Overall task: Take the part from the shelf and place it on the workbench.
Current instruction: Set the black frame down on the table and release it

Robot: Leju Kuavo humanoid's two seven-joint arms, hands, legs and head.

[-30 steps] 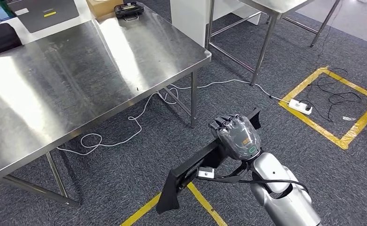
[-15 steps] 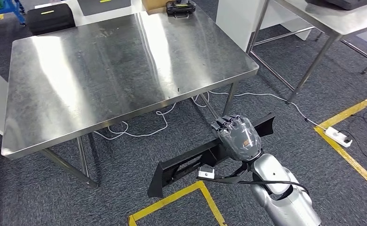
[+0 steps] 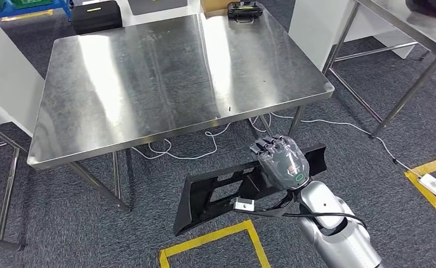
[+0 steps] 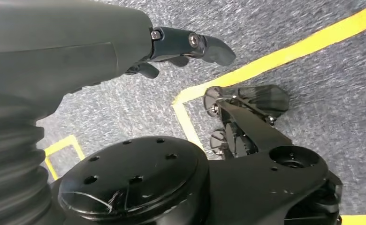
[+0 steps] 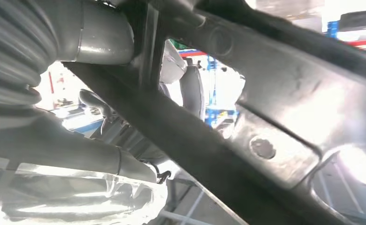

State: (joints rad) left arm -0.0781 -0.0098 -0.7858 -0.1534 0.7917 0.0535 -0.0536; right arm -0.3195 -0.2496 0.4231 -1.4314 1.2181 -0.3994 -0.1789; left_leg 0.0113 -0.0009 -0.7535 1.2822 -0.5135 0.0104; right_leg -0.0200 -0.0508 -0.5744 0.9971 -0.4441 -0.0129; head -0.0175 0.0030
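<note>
My right hand (image 3: 280, 160) grips a long black plastic part (image 3: 218, 192) near its middle and holds it over the carpet, roughly level, its wide end toward my left. In front of the part stands the steel workbench (image 3: 148, 84), whose near edge lies just beyond the hand. In the right wrist view the part (image 5: 265, 117) runs close across the picture, with the hand's fingers (image 5: 101, 37) wrapped over it. My left hand (image 4: 181, 44) hangs over the carpet, fingers apart, holding nothing.
A black device (image 3: 245, 10) lies on the workbench's far edge, with a black case (image 3: 95, 15) well to its left, behind the bench's far left corner. White cables (image 3: 193, 152) trail under the bench. A second steel table (image 3: 406, 33) stands at the right, a white cabinet (image 3: 3, 78) at the left. Yellow floor tape (image 3: 216, 240) runs below the part.
The camera has turned, so the workbench has shifted from the picture's left to its centre. My right hand keeps the same hold on the part.
</note>
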